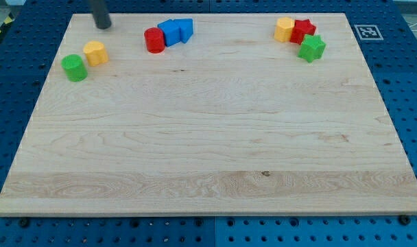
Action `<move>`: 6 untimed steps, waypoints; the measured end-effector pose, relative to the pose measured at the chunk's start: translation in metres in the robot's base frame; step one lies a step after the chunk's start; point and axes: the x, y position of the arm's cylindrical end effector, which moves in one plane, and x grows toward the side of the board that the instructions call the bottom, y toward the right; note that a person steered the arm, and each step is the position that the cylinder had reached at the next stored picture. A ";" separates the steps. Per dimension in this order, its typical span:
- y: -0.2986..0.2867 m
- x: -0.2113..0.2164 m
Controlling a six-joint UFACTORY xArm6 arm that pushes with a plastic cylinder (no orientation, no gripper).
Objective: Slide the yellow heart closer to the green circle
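My tip (pixel 103 26) rests on the board (pixel 208 158) near its top-left corner, a bare dark rod with nothing to open or close and nothing held; it touches no block.

The yellow heart (pixel 95 52) lies at about six o'clock from my tip, a short way below it. The green circle (pixel 75 67) sits just beside the heart, at roughly eight o'clock from it; the two look to be touching or very nearly so, and I cannot tell which. Both are near the board's left edge.

At about three o'clock from my tip, apart from it, is a cluster along the top edge: a red cylinder (pixel 153 40) with two blue blocks just to its right. The nearer blue block (pixel 170 32) touches the cylinder; the farther blue block (pixel 185 29) presses against the first. Their shapes are hard to make out.

Well apart, near the top-right corner, a second cluster: a yellow block (pixel 284 29), a red star (pixel 303 30) touching it at three o'clock, and a green star (pixel 311 48) at about five o'clock from the red one, touching it.

A black-and-white marker (pixel 367 31) sits on the blue table (pixel 407 82) just off the board's top-right corner.
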 end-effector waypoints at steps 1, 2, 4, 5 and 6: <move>0.005 0.004; 0.004 0.009; -0.012 0.020; -0.009 0.037; -0.005 0.060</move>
